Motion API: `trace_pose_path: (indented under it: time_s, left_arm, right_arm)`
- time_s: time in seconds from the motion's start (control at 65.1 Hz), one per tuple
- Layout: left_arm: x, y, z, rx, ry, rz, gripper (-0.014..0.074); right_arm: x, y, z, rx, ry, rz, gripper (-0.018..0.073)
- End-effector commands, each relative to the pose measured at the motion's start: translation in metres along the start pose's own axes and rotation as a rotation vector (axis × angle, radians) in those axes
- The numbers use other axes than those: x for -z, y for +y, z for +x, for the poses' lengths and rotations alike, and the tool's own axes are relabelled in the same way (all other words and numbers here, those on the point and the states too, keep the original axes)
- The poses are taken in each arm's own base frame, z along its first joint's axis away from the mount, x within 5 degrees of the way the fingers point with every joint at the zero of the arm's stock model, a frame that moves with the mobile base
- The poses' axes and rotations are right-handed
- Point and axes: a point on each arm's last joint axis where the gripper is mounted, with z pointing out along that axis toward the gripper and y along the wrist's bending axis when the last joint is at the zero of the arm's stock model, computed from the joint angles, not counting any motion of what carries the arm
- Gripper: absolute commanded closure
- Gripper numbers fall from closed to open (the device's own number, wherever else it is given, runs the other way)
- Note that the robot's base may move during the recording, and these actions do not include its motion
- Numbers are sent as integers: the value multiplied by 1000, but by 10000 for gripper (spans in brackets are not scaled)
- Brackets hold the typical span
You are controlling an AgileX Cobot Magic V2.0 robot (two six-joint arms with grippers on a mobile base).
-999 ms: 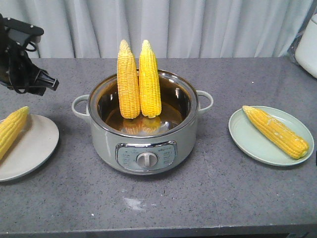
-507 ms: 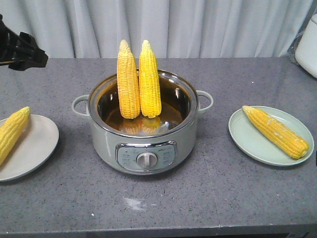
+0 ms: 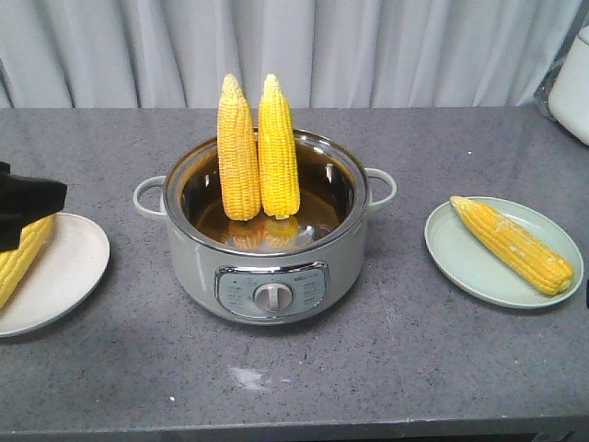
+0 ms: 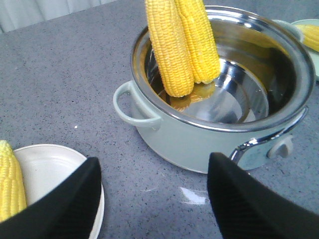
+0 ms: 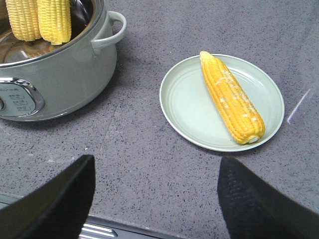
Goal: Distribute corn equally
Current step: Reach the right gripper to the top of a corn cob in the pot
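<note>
Both grippers gape, empty.
My left gripper hangs by the white plate, right gripper by the green plate; two cobs stand in the pot.

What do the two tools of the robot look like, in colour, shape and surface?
Both the left tool and the right tool are matt black. Each has two broad fingers that narrow to a rounded tip, with a fine woven-looking texture on the surface. No cables or markings show.
</note>
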Motion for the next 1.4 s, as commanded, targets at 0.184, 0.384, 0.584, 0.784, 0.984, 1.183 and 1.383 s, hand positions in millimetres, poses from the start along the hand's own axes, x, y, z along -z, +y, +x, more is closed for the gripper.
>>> trace_pose_path:
  time_s: [0.184, 0.384, 0.584, 0.784, 0.984, 1.183, 1.383]
  left_arm:
    - [35, -15, 21, -6, -156, -12, 143]
    - [39, -17, 23, -10, -158, -9, 143]
    - [39, -17, 23, -10, -156, -8, 143]
    - [39, -17, 23, -10, -156, -8, 143]
    - [39, -17, 23, -10, -156, -8, 143]
    - [39, -17, 23, -10, -156, -8, 143]
    - [39, -17, 23, -10, -156, -8, 143]
  right_arm:
    - [4, 0, -14, 13, -113, 5, 52]
    - [-14, -1, -24, 8, -52, 1, 41]
    - [-36, 6, -51, 55, -18, -87, -60]
    - [-62, 11, -80, 108, -38, -153, -65]
    - [-92, 19, -114, 156, -44, -254, -52]
    - [-129, 27, -144, 210, -67, -361, -30]
    - [-167, 31, -171, 212, -96, -429, -21]
